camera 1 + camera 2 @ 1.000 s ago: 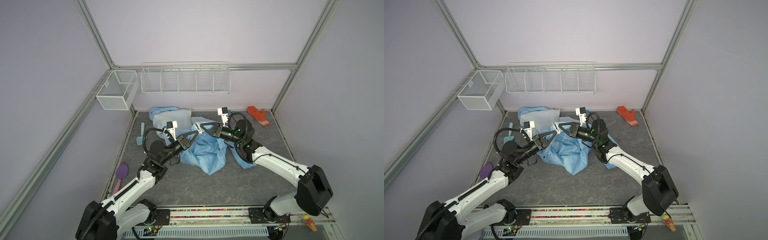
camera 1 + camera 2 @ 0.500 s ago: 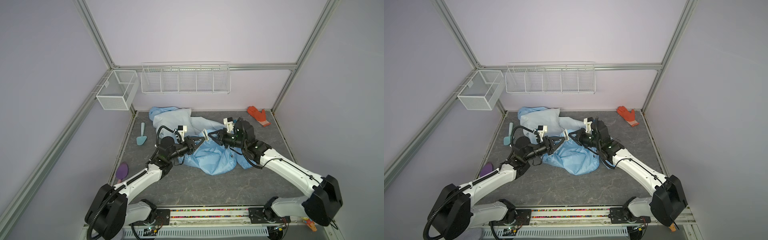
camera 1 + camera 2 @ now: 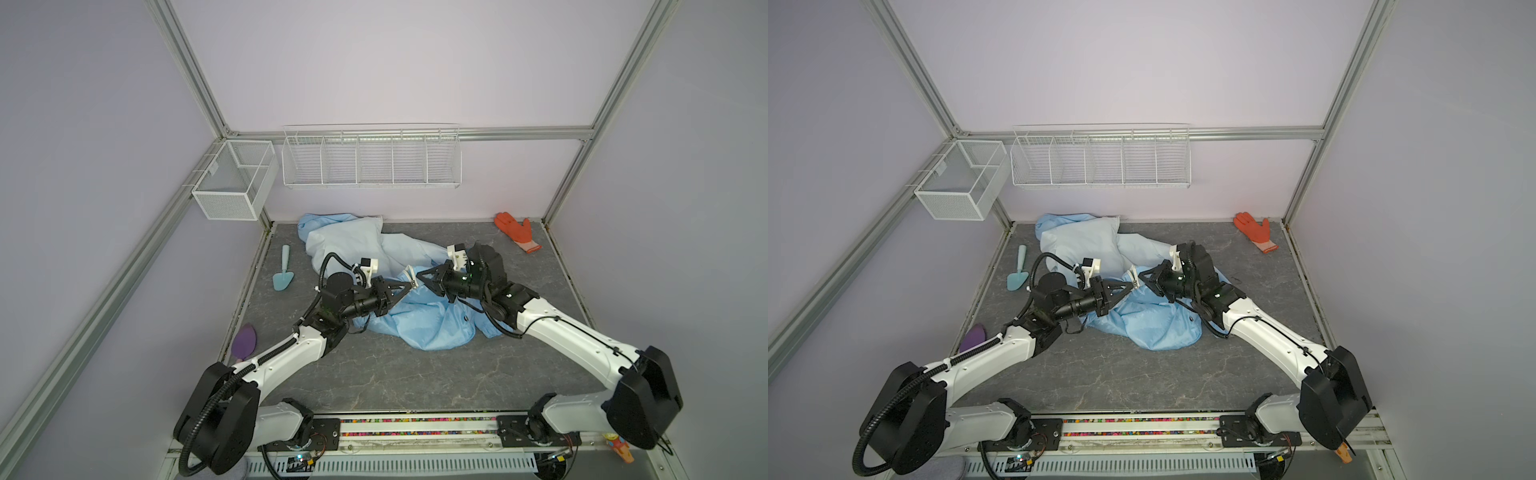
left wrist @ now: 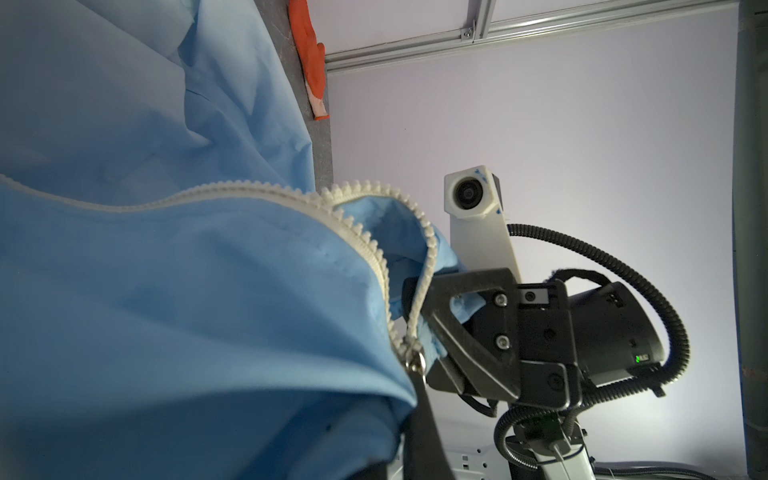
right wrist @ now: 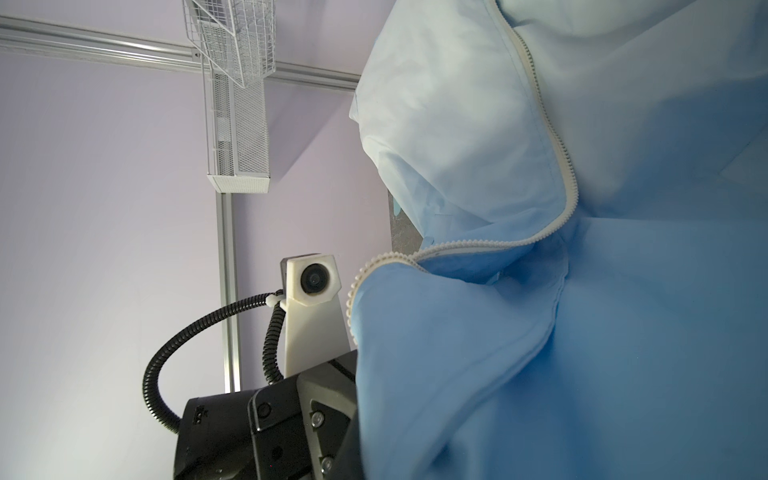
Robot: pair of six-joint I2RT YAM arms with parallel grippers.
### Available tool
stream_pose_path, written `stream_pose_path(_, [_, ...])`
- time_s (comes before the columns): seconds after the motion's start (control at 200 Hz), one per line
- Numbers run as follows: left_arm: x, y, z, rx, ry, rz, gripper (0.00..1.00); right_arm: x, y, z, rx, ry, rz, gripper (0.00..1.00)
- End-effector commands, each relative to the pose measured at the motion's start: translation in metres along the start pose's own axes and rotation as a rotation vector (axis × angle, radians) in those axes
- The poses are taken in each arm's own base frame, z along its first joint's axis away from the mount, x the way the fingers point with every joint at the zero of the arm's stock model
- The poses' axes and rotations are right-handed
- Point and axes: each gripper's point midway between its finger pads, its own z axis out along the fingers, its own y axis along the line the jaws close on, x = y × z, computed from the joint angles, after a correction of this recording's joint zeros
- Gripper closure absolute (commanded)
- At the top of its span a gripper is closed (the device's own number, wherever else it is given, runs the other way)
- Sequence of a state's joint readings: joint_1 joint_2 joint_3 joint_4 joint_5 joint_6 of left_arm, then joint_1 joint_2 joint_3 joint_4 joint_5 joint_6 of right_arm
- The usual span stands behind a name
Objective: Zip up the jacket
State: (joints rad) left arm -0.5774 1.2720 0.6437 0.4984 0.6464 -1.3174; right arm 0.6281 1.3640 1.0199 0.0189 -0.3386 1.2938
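The jacket (image 3: 428, 328) lay crumpled on the table (image 3: 374, 374), spreading from its centre toward 11 o'clock. Above the jacket's middle the grippers met tip to tip. The left gripper (image 3: 408, 286), reaching in from 8 o'clock, was pinched fully closed on the zipper slider (image 4: 414, 362). The right gripper (image 3: 419, 276), coming from 4 o'clock, was clamped almost closed on the white zipper edge (image 4: 424, 266) and a fold of blue cloth.

Lilac walls (image 3: 395, 62), alu frame (image 3: 519, 134), grey marbled floor (image 3: 415, 374), wire rack (image 3: 371, 158) + mesh basket (image 3: 232, 183) on walls
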Motion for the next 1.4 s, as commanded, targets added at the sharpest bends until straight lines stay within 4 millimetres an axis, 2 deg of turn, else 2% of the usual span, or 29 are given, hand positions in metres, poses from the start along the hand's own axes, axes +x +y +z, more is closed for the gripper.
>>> stream_pose_path(0.0, [0.013, 0.006, 0.003, -0.023, 0.076, -0.046, 1.00, -0.028, 0.006, -0.002, -0.039, -0.101, 0.053, 0.93])
stream_pose_path(0.43, [0.028, 0.005, 0.014, -0.018, 0.154, -0.043, 1.00, -0.038, -0.005, 0.000, -0.006, -0.147, 0.087, 0.93])
stream_pose_path(0.695, [0.051, -0.002, 0.029, -0.025, 0.246, 0.003, 1.00, -0.048, -0.007, 0.000, 0.020, -0.192, 0.084, 0.93])
stream_pose_path(0.94, [0.055, -0.010, 0.028, 0.015, 0.259, 0.011, 1.00, -0.049, -0.018, 0.001, 0.053, -0.197, 0.060, 0.93])
stream_pose_path(1.165, [0.054, -0.021, 0.030, 0.101, 0.264, -0.025, 1.00, -0.048, -0.017, -0.005, 0.052, -0.205, -0.040, 0.93])
stream_pose_path(1.395, [0.051, -0.026, 0.033, 0.146, 0.260, -0.042, 1.00, -0.044, -0.015, -0.026, 0.063, -0.226, -0.106, 0.93])
